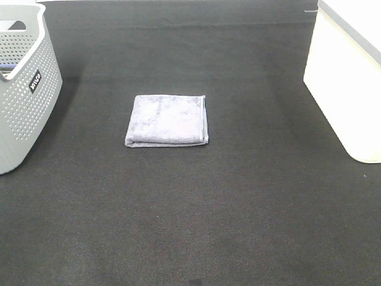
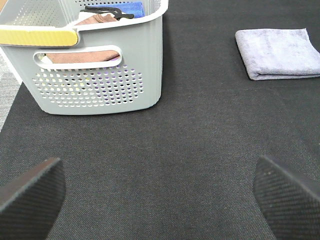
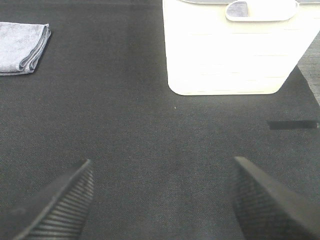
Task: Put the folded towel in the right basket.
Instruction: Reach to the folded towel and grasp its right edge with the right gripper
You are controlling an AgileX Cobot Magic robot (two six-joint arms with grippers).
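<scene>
A folded lavender-grey towel (image 1: 168, 120) lies flat on the dark mat in the middle of the exterior high view. It also shows in the left wrist view (image 2: 278, 52) and in the right wrist view (image 3: 22, 47). The right basket (image 1: 348, 71) is white and stands at the right edge; the right wrist view shows it (image 3: 235, 55) ahead. My left gripper (image 2: 160, 192) is open and empty, far from the towel. My right gripper (image 3: 162, 200) is open and empty, short of the white basket. Neither arm shows in the exterior high view.
A grey perforated basket (image 1: 24, 89) stands at the left edge. In the left wrist view that grey basket (image 2: 95, 75) holds a brown cloth (image 2: 95, 20) and a blue item (image 2: 132, 7). A dark strip (image 3: 292, 125) lies on the mat beside the white basket.
</scene>
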